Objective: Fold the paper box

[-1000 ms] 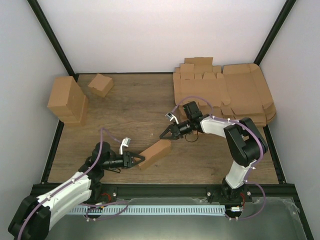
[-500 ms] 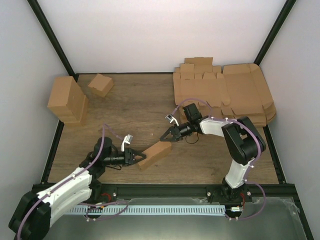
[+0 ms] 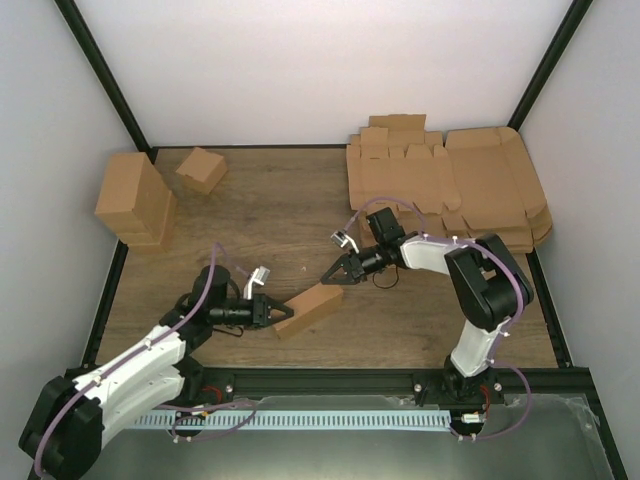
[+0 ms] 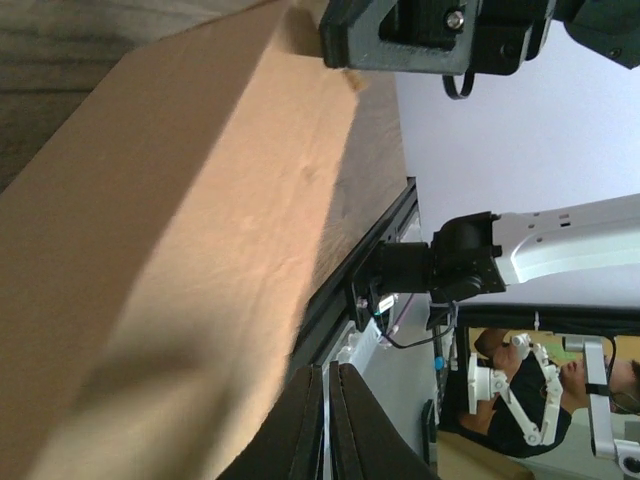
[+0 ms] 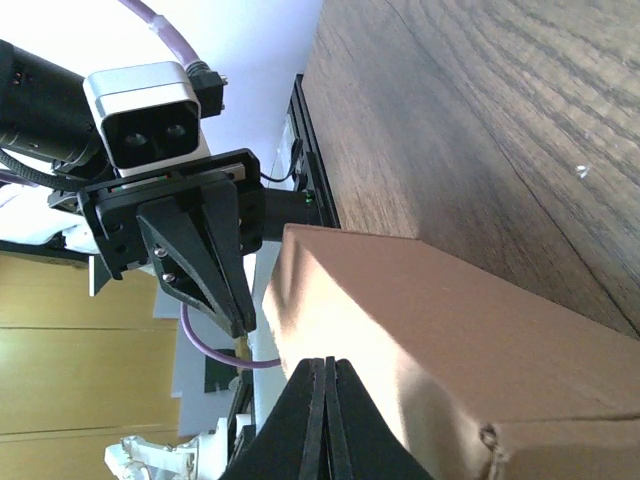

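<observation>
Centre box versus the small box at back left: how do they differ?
The centre box is long and low; the small box is squatter, nearer a cube. The centre box lies front middle; the small box sits far back beside the tall block. The left gripper and right gripper, both shut, point at the centre box's ends; neither is near the small box. Both are plain brown cardboard, folded up.

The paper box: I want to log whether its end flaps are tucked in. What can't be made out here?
- Top view: ends of the paper box too small; left gripper overlaps one.
- Left wrist view: near end cut off by frame edges.
- Right wrist view: end face cut by bottom edge.
- Underside: hidden against the table.
</observation>
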Robot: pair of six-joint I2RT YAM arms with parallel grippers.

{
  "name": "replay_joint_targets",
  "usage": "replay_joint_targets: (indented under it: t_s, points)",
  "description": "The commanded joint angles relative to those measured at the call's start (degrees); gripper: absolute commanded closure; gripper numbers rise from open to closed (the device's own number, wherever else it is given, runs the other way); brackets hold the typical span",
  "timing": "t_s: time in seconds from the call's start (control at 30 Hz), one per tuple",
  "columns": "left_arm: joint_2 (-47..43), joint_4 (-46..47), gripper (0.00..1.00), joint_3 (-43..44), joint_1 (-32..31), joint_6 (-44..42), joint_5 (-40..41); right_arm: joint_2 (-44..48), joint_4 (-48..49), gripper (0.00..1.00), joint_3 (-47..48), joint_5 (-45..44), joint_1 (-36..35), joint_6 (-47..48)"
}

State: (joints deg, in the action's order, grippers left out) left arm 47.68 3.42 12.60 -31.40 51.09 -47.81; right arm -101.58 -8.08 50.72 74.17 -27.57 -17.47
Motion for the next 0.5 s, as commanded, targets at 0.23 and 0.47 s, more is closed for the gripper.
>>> replay_joint_targets:
  t_s: [0.23,0.47]
  points:
    - [0.12,-0.44,0.96,-0.28,0.11,-0.38,-2.01,3.05,-4.01,0.99,1.63,-1.57,-0.03,2.75]
    - [4.52,-0.62,0.96,-4.43,0.11,-4.49,-0.26,-0.32,-0.26,0.99,-2.24,-2.28,0.05,3.32]
